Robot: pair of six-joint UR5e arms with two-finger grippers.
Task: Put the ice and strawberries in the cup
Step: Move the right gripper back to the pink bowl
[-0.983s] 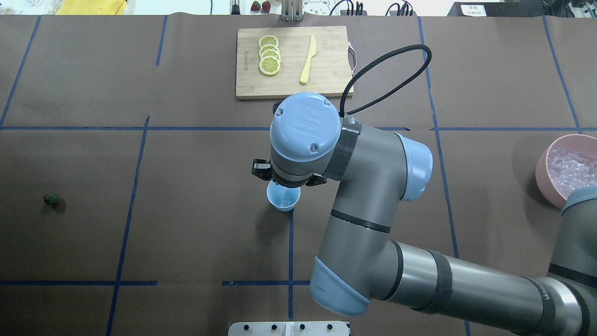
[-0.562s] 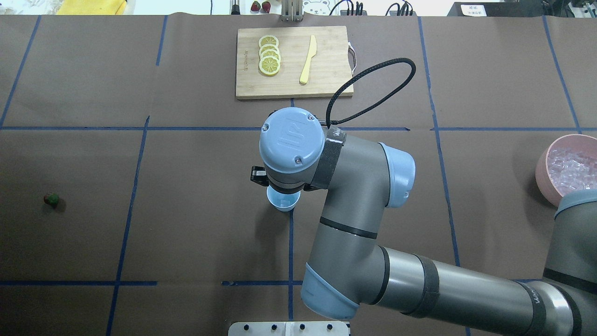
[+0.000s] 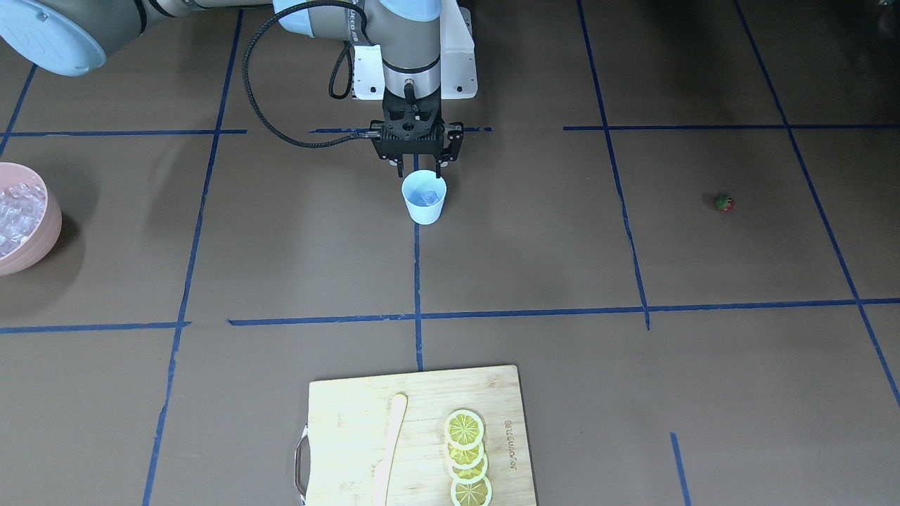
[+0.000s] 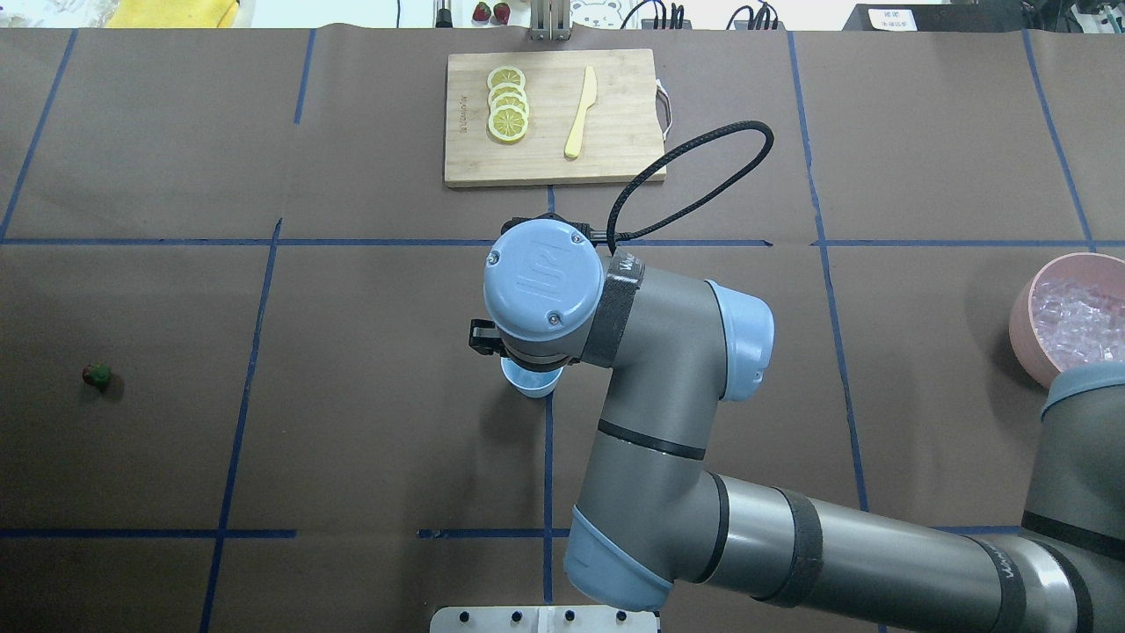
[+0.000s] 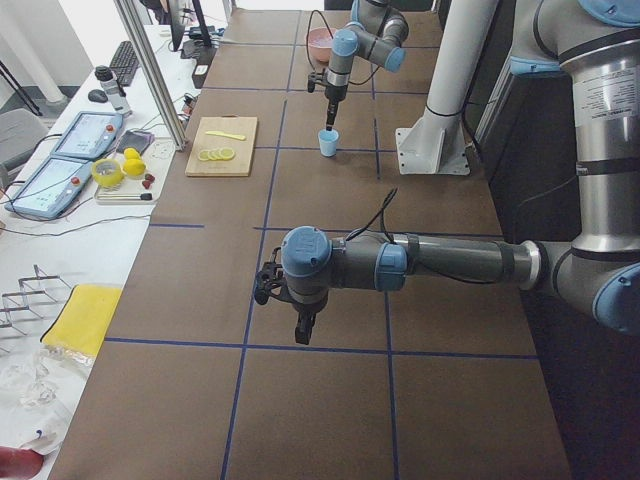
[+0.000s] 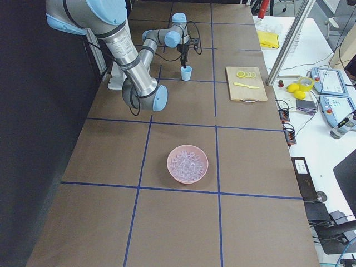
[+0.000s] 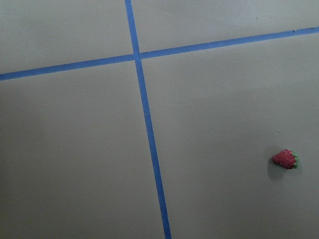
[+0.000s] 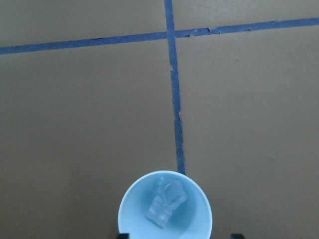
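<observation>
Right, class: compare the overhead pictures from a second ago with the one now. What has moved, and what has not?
The right arm's wrist slid back toward the robot, over the cup, hiding more of it; its cable loop sank. The right gripper, jaws open, hangs above the cup, which holds ice; no release shows. Cup, strawberry, pink bowl and cutting board stayed put.

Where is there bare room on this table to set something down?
Wide bare patches: between cup and strawberry, between cup and bowl, and between cup and board. Crowded only right above the cup, where the right gripper hangs.
</observation>
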